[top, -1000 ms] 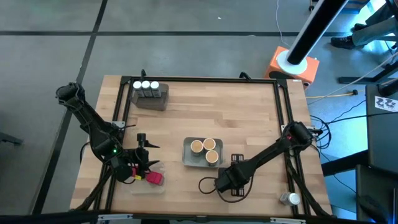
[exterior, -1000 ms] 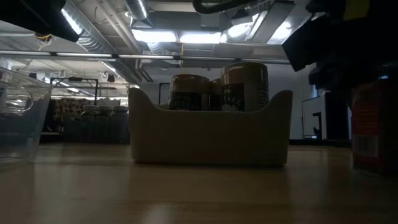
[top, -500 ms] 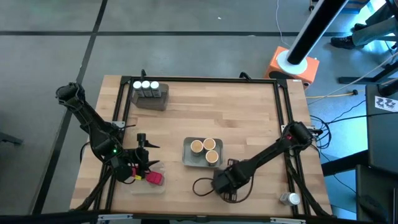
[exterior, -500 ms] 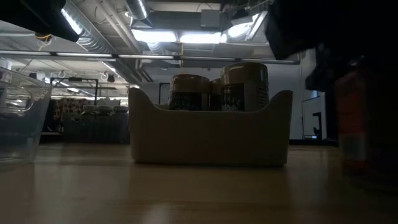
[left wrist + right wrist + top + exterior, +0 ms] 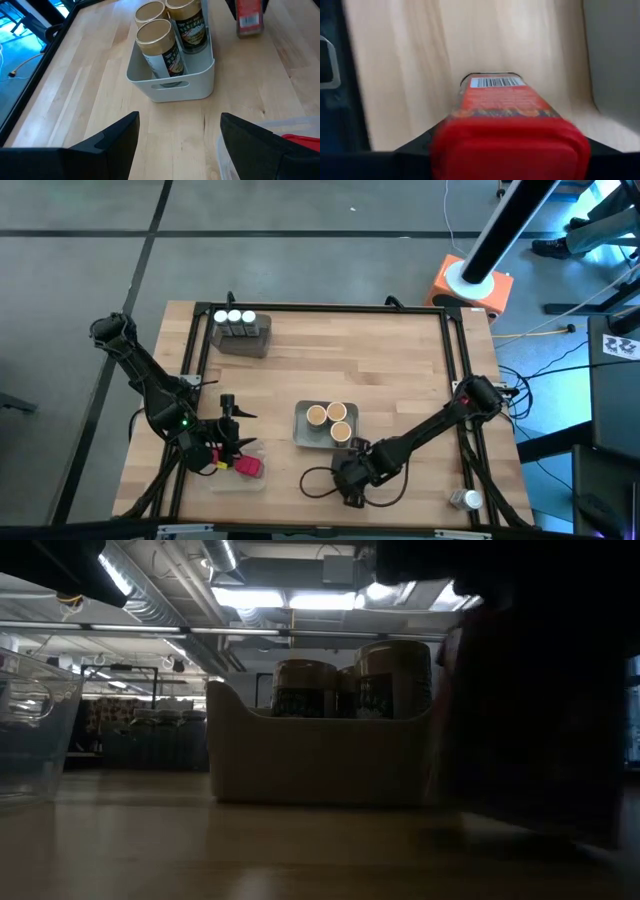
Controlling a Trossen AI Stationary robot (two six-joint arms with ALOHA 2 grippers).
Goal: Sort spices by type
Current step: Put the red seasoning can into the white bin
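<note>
Holding a red spice box in my right tool, I have it above the tabletop near the front edge, just in front of the grey tray with three tan-lidded jars. My left tool hangs with fingers spread wide over the clear tray at the front-left, where another red box lies. Three white-capped jars stand in a grey tray at the back-left corner. One more white-capped jar lies near the front-right corner.
</note>
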